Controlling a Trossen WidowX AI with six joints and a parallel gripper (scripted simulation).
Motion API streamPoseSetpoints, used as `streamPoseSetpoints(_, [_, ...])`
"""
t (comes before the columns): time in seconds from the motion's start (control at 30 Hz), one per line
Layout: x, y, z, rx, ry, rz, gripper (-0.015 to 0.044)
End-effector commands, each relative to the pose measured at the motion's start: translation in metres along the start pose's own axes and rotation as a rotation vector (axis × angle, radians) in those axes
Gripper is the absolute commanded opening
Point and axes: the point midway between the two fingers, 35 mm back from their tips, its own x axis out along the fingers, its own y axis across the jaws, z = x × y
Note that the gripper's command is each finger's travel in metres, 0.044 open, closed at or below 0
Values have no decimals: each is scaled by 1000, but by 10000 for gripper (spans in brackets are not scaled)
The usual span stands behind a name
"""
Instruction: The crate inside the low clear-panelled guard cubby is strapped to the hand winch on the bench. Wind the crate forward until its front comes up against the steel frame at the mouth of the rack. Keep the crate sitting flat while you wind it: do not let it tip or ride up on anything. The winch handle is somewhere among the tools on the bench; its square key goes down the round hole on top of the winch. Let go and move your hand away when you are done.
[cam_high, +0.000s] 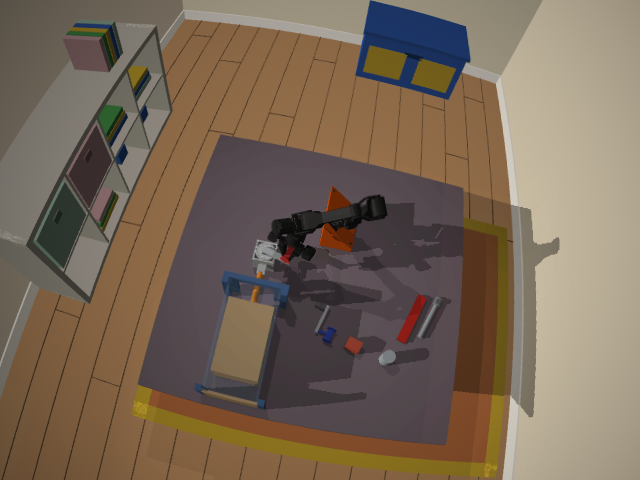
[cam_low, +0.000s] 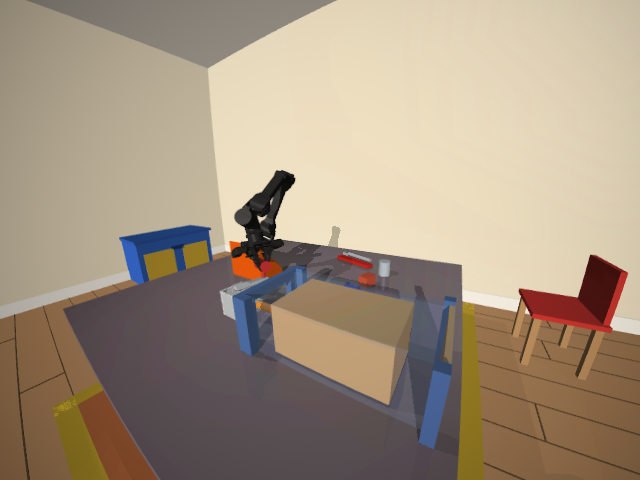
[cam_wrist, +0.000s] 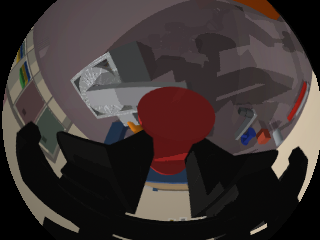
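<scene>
While the black parallel-jaw gripper (cam_high: 293, 251) (cam_low: 264, 262) (cam_wrist: 171, 130) is clamped on the round red knob (cam_high: 286, 253) (cam_low: 265, 267) (cam_wrist: 176, 117), the grey flat winch handle arm (cam_high: 271, 253) (cam_wrist: 135, 95) runs from under that knob to the top of the pale grey box-shaped winch (cam_high: 261, 248) (cam_low: 230, 301) (cam_wrist: 100, 83). Orange strap (cam_high: 256, 285) (cam_low: 264, 305) (cam_wrist: 135, 127) leads from winch through the blue steel frame (cam_high: 255, 279) (cam_low: 247, 325) at the rack mouth to the crate.

Tan box-shaped crate (cam_high: 244, 339) (cam_low: 336, 341): inside the clear-panelled cubby, sitting flat; front near the mouth frame, a gap between them.

Elsewhere on the dark grey bench top (cam_high: 413, 279) (cam_low: 170, 382): grey bent bar tool (cam_high: 322, 319) (cam_wrist: 171, 130), its end near a small blue tool (cam_high: 327, 334) (cam_wrist: 171, 130); small orange-red block (cam_high: 354, 345) (cam_low: 367, 279) (cam_wrist: 263, 136) just beyond. Pale grey cylinder (cam_high: 387, 357) (cam_low: 384, 268) upright. Long red bar (cam_high: 412, 318) (cam_low: 354, 261) (cam_wrist: 298, 101) lies beside a slim silver rod-like tool (cam_high: 429, 318) (cam_low: 357, 256), apart. Arm stands by the orange plate (cam_high: 333, 239) (cam_low: 242, 267).
</scene>
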Motion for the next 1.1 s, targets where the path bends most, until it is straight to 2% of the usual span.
streamPoseSetpoints(0.0, [-4, 3, 13, 23, -14, 8, 0])
streamPoseSetpoints(1.07, [-22, 23, 49, 24, -16, 12, 0])
